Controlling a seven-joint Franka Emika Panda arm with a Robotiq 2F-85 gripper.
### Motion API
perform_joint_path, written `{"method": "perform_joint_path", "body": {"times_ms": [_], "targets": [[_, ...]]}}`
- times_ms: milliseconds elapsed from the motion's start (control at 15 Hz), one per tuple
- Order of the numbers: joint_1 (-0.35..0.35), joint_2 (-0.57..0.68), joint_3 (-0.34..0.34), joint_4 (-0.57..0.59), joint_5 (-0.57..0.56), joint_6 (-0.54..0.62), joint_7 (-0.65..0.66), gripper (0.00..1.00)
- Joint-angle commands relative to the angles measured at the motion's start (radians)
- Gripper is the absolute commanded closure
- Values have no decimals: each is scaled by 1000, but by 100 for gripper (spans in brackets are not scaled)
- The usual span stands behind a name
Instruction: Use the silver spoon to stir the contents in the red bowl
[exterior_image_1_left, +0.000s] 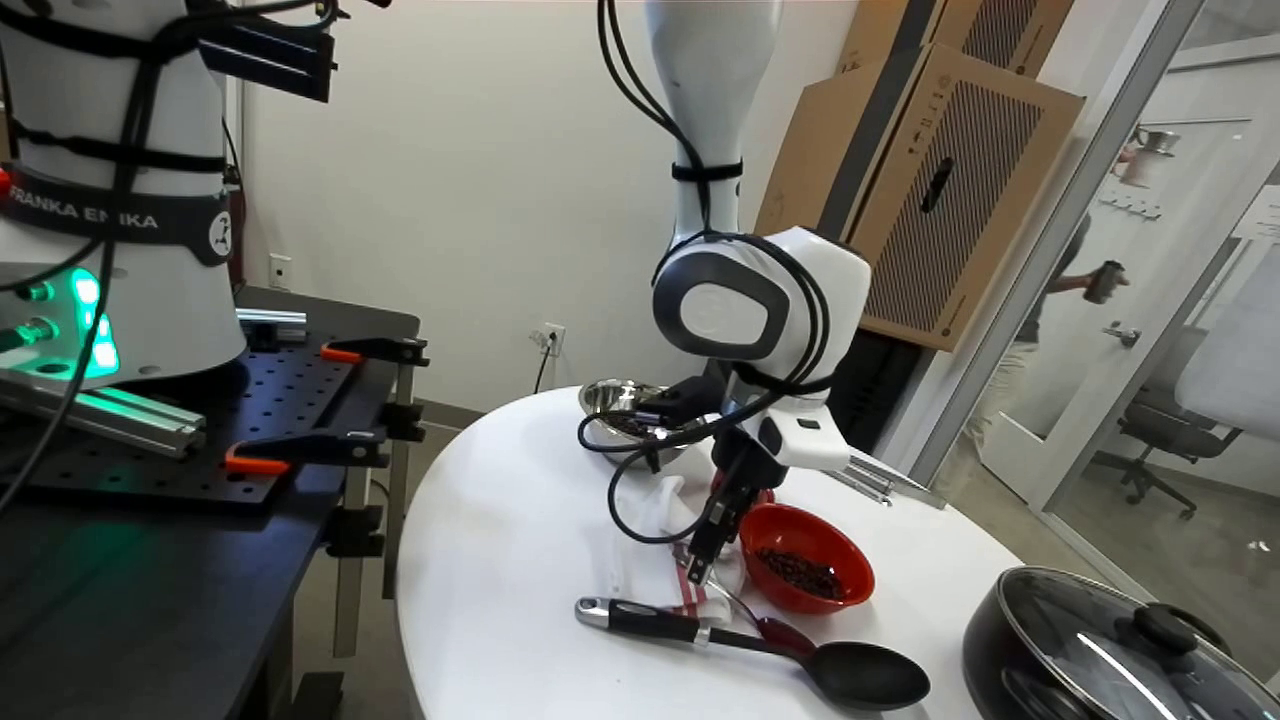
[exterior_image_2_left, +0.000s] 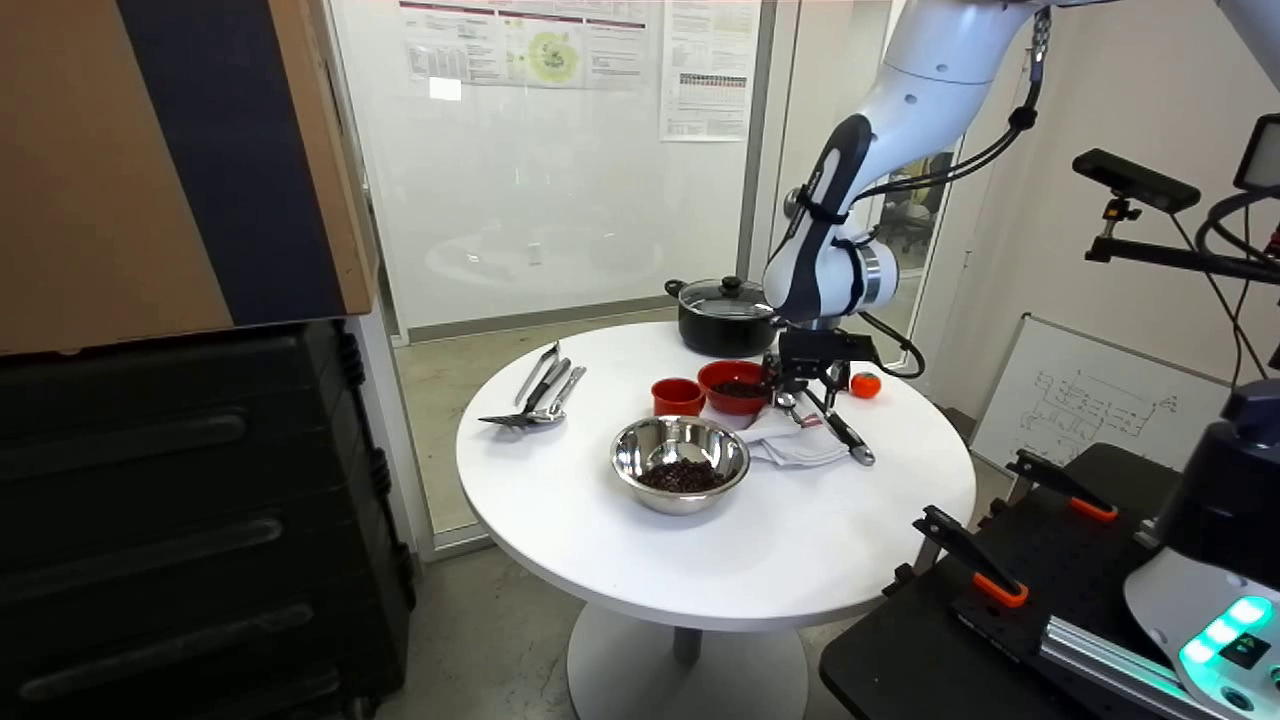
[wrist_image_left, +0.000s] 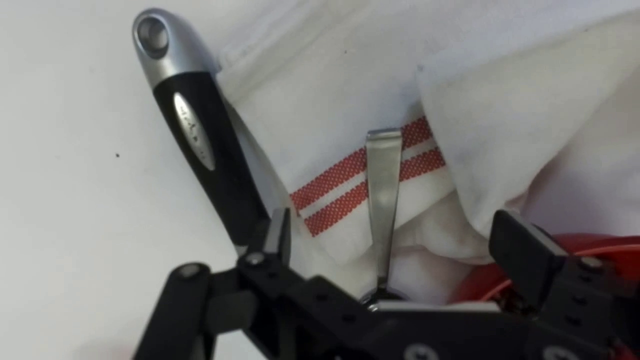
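Observation:
The silver spoon (wrist_image_left: 384, 190) lies with its handle on a white, red-striped towel; its head is hidden behind my gripper in the wrist view. In an exterior view the spoon (exterior_image_1_left: 735, 602) has its head beside the black serving spoon. My gripper (wrist_image_left: 395, 237) is open and empty, its fingers on either side of the spoon handle. The gripper also shows low over the table in both exterior views (exterior_image_1_left: 700, 562) (exterior_image_2_left: 803, 390). The red bowl (exterior_image_1_left: 853, 578) stands beside the gripper and holds dark contents (exterior_image_1_left: 800, 572); the bowl (wrist_image_left: 480, 281) is partly hidden by a finger in the wrist view.
A black serving spoon (exterior_image_1_left: 865, 675) lies close beside the silver spoon. A red cup (exterior_image_2_left: 678, 402) and a steel bowl (exterior_image_2_left: 680, 502) with dark matter stand near the red bowl. A black lidded pot (exterior_image_2_left: 728, 332), a tomato (exterior_image_2_left: 865, 385) and several utensils (exterior_image_2_left: 540, 395) are also on the table.

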Motion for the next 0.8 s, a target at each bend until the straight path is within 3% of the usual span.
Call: {"method": "perform_joint_path", "body": {"times_ms": [0,733], "targets": [[-3,-62,5,-62,24,-14,-23,0],[11,-41,-18,-50,15,-71,2,0]]}}
